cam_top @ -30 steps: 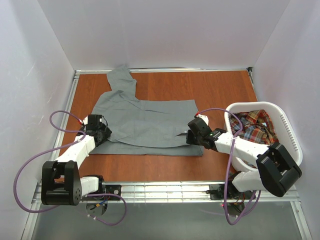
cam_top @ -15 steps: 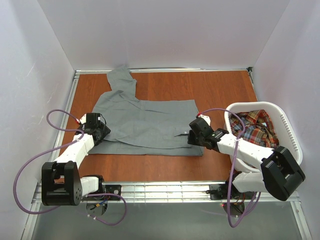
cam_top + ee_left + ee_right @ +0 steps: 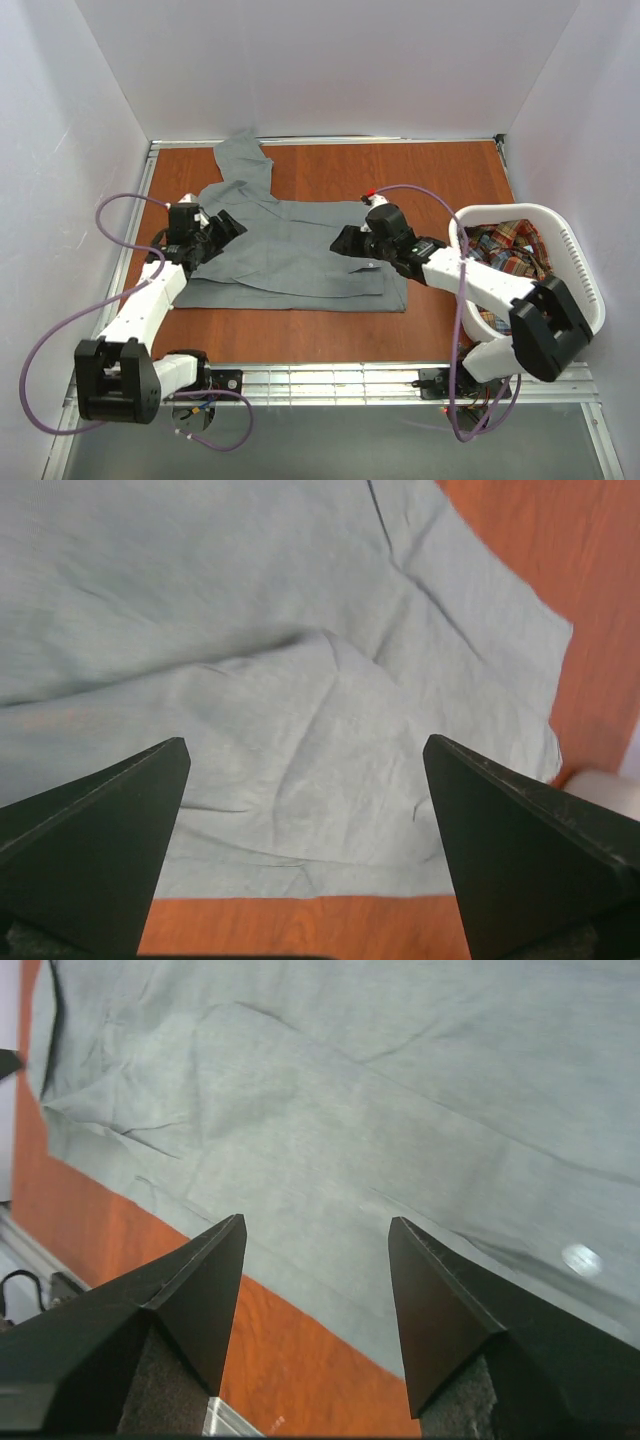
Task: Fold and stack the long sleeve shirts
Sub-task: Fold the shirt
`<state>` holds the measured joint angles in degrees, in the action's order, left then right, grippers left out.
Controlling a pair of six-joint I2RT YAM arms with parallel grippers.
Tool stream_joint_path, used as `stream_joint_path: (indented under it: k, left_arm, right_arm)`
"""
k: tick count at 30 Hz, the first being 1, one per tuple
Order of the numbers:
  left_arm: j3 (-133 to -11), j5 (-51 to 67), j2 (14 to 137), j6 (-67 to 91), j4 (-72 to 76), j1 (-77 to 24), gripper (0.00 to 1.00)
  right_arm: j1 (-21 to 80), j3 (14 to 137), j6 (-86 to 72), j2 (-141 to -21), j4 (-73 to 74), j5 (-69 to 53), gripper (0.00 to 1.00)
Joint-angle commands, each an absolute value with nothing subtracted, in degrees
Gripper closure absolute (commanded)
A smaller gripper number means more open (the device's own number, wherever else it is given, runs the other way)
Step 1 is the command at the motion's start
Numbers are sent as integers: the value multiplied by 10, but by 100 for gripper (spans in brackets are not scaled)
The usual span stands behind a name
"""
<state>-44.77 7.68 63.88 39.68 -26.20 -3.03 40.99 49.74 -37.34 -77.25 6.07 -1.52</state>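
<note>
The plain grey long sleeve shirt (image 3: 290,250) lies flat on the wooden table (image 3: 440,180), its near part folded over and one sleeve (image 3: 245,165) reaching to the far edge. My left gripper (image 3: 228,225) hovers over the shirt's left side, open wide; in the left wrist view the gripper (image 3: 306,742) has only grey cloth (image 3: 300,630) beneath it. My right gripper (image 3: 340,240) hovers open over the right side; in the right wrist view the gripper (image 3: 318,1220) holds nothing above the grey cloth (image 3: 400,1090). The plaid shirt (image 3: 510,255) is bunched in the basket.
A white slotted laundry basket (image 3: 590,270) stands at the table's right side, close behind my right arm. White walls close in the left, far and right sides. A metal rail (image 3: 320,380) runs along the near edge.
Both grippers have opened and let go of the grey shirt's near corners. Each has lifted and moved inward and away from the near edge, over the shirt.
</note>
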Motion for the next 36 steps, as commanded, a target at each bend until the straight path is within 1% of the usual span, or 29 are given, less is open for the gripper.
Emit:
stream_joint_path:
  k: [1, 2, 7, 13, 15, 17, 19, 22, 26, 31, 36]
  left_arm:
    - [-401, 155, 690, 416, -191, -48, 11]
    - [-392, 129, 699, 430, -179, -47, 13]
    - [-346, 93, 735, 471, -139, -20, 14]
    - [-293, 34, 694, 514, -141, -4, 15]
    - [-274, 22, 669, 518, -146, 20, 15]
    - [-281, 13, 659, 508, -159, 34, 15]
    - [-303, 9, 652, 477, -187, 35, 15]
    - [-346, 9, 638, 452, -235, 35, 15]
    - [-365, 23, 593, 454, -290, 35, 14]
    - [-325, 16, 545, 457, -332, 34, 14]
    - [-283, 7, 582, 466, -314, 35, 15]
  right_arm:
    - [406, 461, -406, -825, -74, -93, 46]
    - [401, 454, -410, -844, -102, -95, 46]
    - [361, 404, -410, -892, -143, -108, 47]
    - [308, 344, -410, -918, -158, -106, 48]
    - [288, 321, -413, -911, -156, -101, 49]
    - [264, 312, -408, -890, -149, -98, 49]
    - [261, 322, -396, -862, -112, -97, 49]
    - [265, 344, -372, -816, -71, -126, 46]
    - [268, 353, -356, -761, -8, -145, 45]
    - [269, 340, -344, -719, 77, -134, 46]
    - [259, 310, -353, -711, 106, -122, 48]
